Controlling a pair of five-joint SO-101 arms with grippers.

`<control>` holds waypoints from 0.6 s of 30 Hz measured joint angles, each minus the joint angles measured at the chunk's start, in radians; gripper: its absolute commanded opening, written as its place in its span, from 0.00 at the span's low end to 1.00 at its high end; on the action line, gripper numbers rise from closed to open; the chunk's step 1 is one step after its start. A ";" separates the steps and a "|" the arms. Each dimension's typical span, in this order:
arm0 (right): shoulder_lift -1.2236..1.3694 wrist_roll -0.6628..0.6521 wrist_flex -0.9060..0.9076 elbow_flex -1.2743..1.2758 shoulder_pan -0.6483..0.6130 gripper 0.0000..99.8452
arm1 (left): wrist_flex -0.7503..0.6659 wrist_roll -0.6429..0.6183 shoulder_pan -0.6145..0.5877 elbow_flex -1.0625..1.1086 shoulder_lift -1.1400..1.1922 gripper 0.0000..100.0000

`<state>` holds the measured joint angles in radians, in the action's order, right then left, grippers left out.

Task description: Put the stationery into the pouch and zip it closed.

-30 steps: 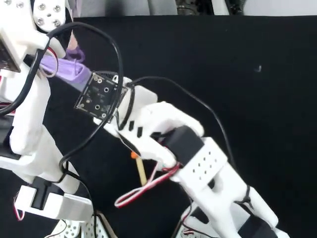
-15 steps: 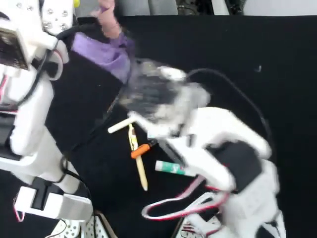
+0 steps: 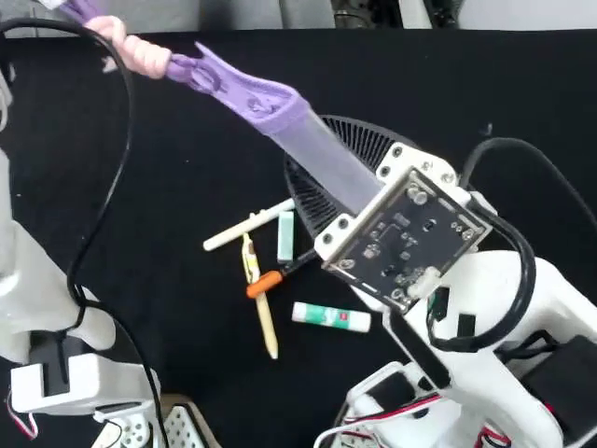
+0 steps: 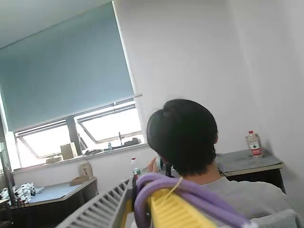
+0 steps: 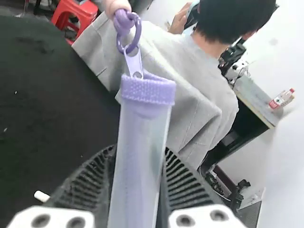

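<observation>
Closest to your arm bases, the stationery [image 3: 261, 301] lies loose on the black table [image 3: 504, 84], all of it outside the pouch: a glue stick [image 3: 331, 317], a yellow pencil [image 3: 267, 327] crossed by an orange piece [image 3: 264, 283], a pale green stick [image 3: 285, 235] and a white pen [image 3: 244, 229]. Just past them, your right gripper [image 3: 331, 173] is clamped on one end of the purple pouch [image 3: 280, 107], which hangs above the table and slants away to the far left. At its far end the zip pull ring [image 5: 127, 23] meets a pink knotted cord. Your left gripper [image 4: 137, 204] has a purple loop [image 4: 190, 194] right against it. You cannot tell whether it grips the loop.
</observation>
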<state>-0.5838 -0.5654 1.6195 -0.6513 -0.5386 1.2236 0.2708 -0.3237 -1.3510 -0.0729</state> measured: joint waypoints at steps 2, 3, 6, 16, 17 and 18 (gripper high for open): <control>0.026 0.000 0.037 -0.057 0.000 0.01 | 0.000 0.000 -0.017 0.000 0.000 0.03; 0.035 0.000 0.052 -0.083 0.000 0.01 | 0.000 0.000 -0.026 0.000 0.000 0.03; 0.035 -0.005 0.100 -0.150 0.000 0.01 | 0.002 0.000 -0.041 0.000 0.005 0.03; 0.048 -0.006 0.114 -0.213 0.000 0.01 | 0.170 -0.002 -0.041 0.005 0.184 0.03; 0.048 -0.006 0.114 -0.213 0.000 0.01 | 0.173 -0.002 -0.041 -0.014 0.198 0.03; 0.048 -0.006 0.114 -0.213 0.000 0.01 | 0.176 -0.002 -0.041 -0.012 0.207 0.03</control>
<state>-0.5363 -0.5715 1.7331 -0.8646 -0.5386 1.4001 0.2693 -0.3652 -1.3633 0.1343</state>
